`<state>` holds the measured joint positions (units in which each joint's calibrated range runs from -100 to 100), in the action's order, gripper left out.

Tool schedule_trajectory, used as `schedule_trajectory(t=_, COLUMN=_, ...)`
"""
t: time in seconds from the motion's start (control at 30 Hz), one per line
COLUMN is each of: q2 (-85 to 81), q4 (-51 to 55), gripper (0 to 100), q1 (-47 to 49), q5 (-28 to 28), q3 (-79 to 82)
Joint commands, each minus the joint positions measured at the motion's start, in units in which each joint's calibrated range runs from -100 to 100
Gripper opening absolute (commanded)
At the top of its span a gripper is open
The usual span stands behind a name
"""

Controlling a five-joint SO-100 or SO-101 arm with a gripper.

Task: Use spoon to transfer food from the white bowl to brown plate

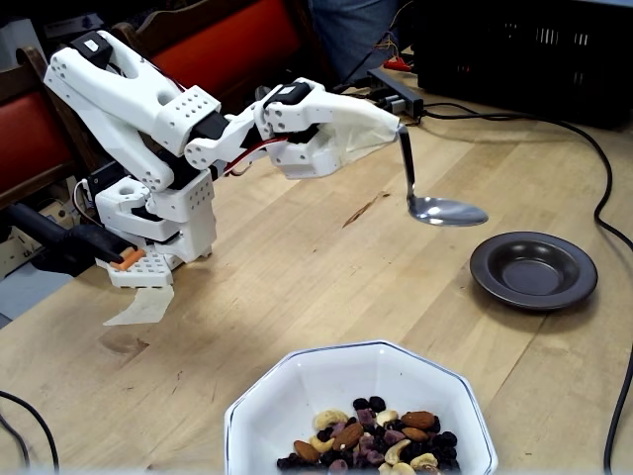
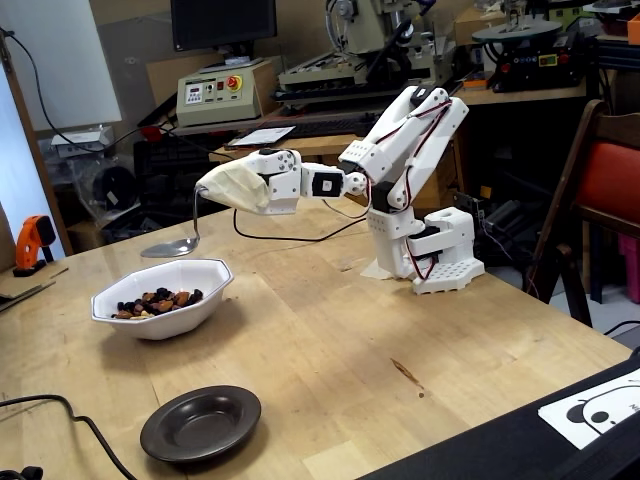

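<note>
In a fixed view you see the gripper (image 1: 391, 127), wrapped in pale cloth so that you cannot tell how its fingers stand, with the shiny silver metal spoon (image 1: 435, 203) hanging from its tip, bowl empty and level above bare wooden table (image 1: 297, 267). In the other fixed view the spoon (image 2: 178, 240) hangs just beyond the large white octagonal bowl (image 2: 160, 297) holding the trail-mix food (image 2: 155, 299). The small dark brown round plate (image 2: 201, 423) sits well apart, nearer the camera.
</note>
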<state>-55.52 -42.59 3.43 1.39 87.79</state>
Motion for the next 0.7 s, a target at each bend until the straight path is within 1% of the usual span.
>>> schedule_trajectory(t=0.0, q2=-0.32, q4=-3.1, gripper=3, q1=-0.39, q5=0.24, q3=-0.01)
schedule_trajectory(t=0.23, q2=-0.32, q4=-4.52, gripper=3, q1=-0.47, q5=0.44, q3=0.61)
schedule_trajectory(t=0.47, q2=-0.15, q4=-4.28, gripper=3, q1=-0.47, q5=5.23, q3=0.7)
schedule_trajectory(t=0.67, q2=2.84, q4=-3.97, gripper=3, q1=-0.47, q5=6.35, q3=0.52)
